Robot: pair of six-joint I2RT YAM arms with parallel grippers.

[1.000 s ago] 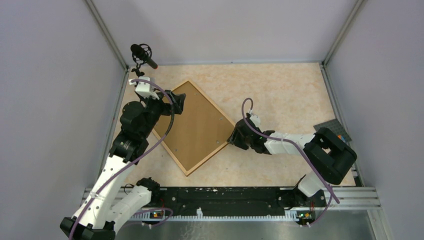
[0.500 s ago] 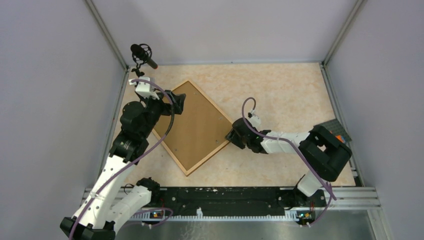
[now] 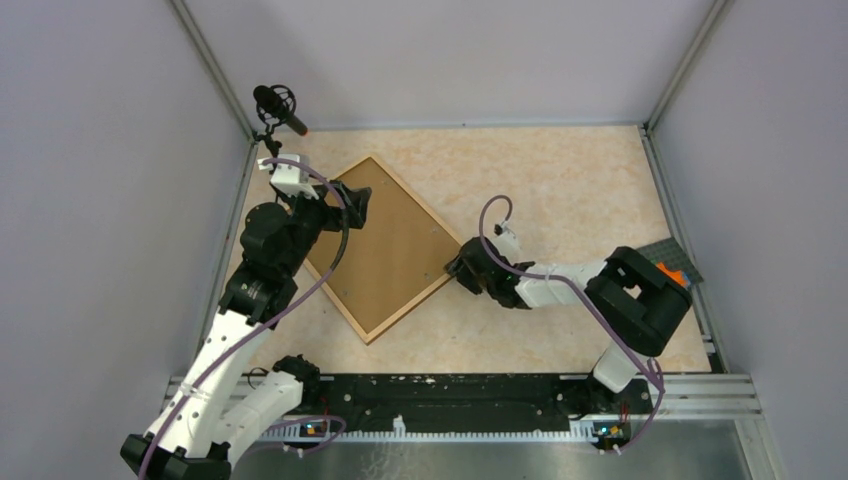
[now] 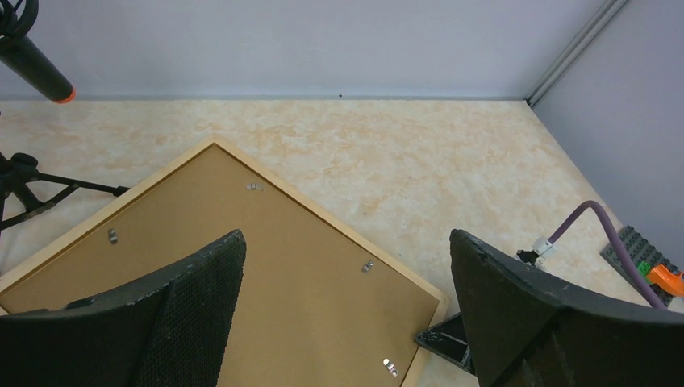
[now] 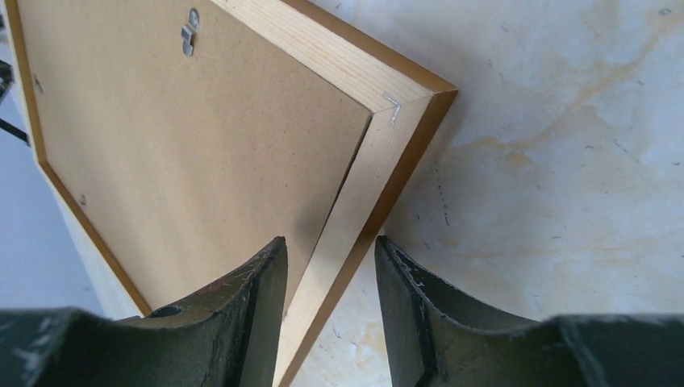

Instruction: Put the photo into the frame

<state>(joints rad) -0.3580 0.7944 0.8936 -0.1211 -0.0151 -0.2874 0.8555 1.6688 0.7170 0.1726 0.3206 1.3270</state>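
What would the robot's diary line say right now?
left hand: open, over frame | right hand: part open around frame's corner rail | backing board: facing up | photo: not seen

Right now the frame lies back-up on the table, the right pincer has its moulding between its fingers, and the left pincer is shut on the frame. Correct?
No. The left pincer stands wide open above the frame, holding nothing, as the left wrist view shows. The frame does lie back-up, with its moulding between the fingers of the right pincer.

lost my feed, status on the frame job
Left end effector open, above frame. Right end effector part open around frame rail near corner. Photo not in view.
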